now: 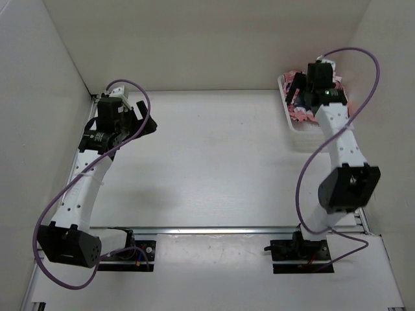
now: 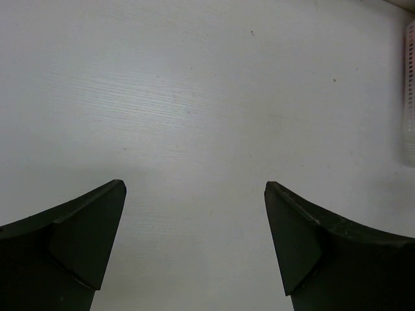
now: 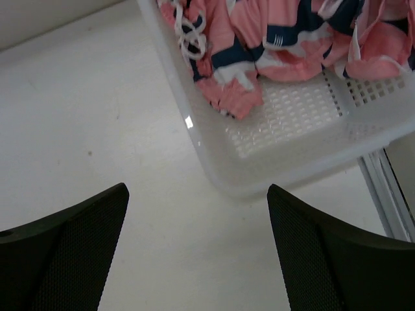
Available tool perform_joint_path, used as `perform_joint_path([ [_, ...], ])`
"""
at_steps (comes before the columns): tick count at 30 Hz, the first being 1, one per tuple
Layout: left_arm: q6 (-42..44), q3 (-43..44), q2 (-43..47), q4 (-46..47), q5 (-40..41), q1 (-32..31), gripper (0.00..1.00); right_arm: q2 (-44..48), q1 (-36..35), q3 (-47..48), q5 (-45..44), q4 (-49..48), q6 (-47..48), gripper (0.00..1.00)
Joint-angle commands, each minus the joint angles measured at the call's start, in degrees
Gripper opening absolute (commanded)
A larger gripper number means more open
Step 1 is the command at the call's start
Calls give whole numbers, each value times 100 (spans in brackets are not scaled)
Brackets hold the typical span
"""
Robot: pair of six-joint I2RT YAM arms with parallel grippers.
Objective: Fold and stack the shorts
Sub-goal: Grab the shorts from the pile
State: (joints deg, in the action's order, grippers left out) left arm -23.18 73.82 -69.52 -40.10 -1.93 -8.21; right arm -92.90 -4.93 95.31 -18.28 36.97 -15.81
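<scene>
At the far right corner of the table (image 1: 220, 168), the shorts (image 1: 302, 116) lie bunched in a white mesh basket (image 1: 303, 131). Seen from the right wrist, the shorts (image 3: 246, 29) are a crumpled, unfolded heap of coral-pink cloth with navy and white marks and a white drawstring. They fill the far part of the basket (image 3: 292, 129). The near part of the basket's floor shows as bare mesh, and its near corner rests on the table just beside a rail (image 3: 389, 188) at the right edge.

The right gripper (image 1: 298, 87) hangs above the basket's left side, its arm reaching up along the right edge of the table. In the wrist view the right gripper (image 3: 196, 188) has its fingers (image 3: 71, 246) spread wide, holding nothing. The basket's near corner and bare table show between them. The fingers touch neither basket nor shorts in that view.

Near the far left corner, the left gripper (image 1: 144, 124) hangs over bare table, well apart from the basket. Its wrist view shows the left gripper (image 2: 194, 188) spread wide too, with only the white table surface between the two dark fingers (image 2: 78, 240). A strip of the basket's wall (image 2: 410, 84) shows at the right border of that view.
</scene>
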Motion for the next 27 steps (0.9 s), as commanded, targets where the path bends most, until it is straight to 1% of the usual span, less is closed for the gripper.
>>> perform_joint_path([
  [1, 6, -17, 8, 28, -70, 21, 100, -1330, 387, 1373, 492, 555, -229, 91],
  [3, 59, 53, -123, 28, -70, 21, 100, -1860, 545, 1936, 492, 706, -229, 91],
  [4, 59, 53, -124, 28, -70, 21, 100, -2350, 546, 2409, 492, 706, -229, 91],
  [6, 111, 106, -272, 28, -9, 21, 100, -2810, 756, 2842, 492, 706, -229, 93],
  [7, 112, 176, -377, 28, 43, 21, 100, -3265, 826, 3297, 606, 758, -229, 93],
  [10, 112, 238, -501, -33, 175, 21, 100, -3892, 1116, 3818, 817, 759, -282, 93],
  [12, 165, 291, -580, -33, 176, 21, 100, -4173, 1195, 3881, 1010, 759, -335, 88],
  [13, 165, 291, -676, -33, 176, 21, 100, -4253, 1196, 3934, 1011, 672, -335, 83],
  [15, 104, 291, -782, -33, 45, 21, 100, -4533, 1249, 4065, 1072, 653, -239, 77],
  [17, 33, 343, -888, -33, -227, 21, 100, -4657, 1249, 4145, 1072, 732, -159, 68],
  [18, -28, 404, -975, -33, -228, 21, 100, -4658, 1249, 4145, 1072, 733, -159, 63],
  [19, -29, 405, -976, -33, -228, -40, 100, -4588, 1249, 4084, 1003, 733, -159, 52],
  [20, -29, 457, -1037, -33, -228, -119, 100, -4518, 1249, 3901, 880, 733, -159, 27],
  [21, -29, 458, -1038, -33, -228, -120, 100, -4274, 1249, 3795, 792, 733, -159, 16],
  [22, -29, 458, -1038, -33, -228, -172, 100, -4123, 1249, 3698, 722, 733, -211, 7],
  [23, -29, 458, -985, -86, -228, -172, 100, -3948, 1249, 3645, 660, 733, -264, 0],
  [24, -29, 458, -898, -86, -228, -172, 100, -3546, 1249, 3592, 607, 672, -264, 0],
  [25, -81, 458, -897, -86, -228, -172, 100, -3342, 1249, 3539, 607, 523, -212, 0],
  [26, -168, 458, -810, -86, -228, -172, 100, -2974, 1249, 3704, 607, 522, -212, 0],
  [27, -230, 458, -809, -86, -228, -172, 100, -2805, 1179, 3862, 676, 522, -212, 0],
])
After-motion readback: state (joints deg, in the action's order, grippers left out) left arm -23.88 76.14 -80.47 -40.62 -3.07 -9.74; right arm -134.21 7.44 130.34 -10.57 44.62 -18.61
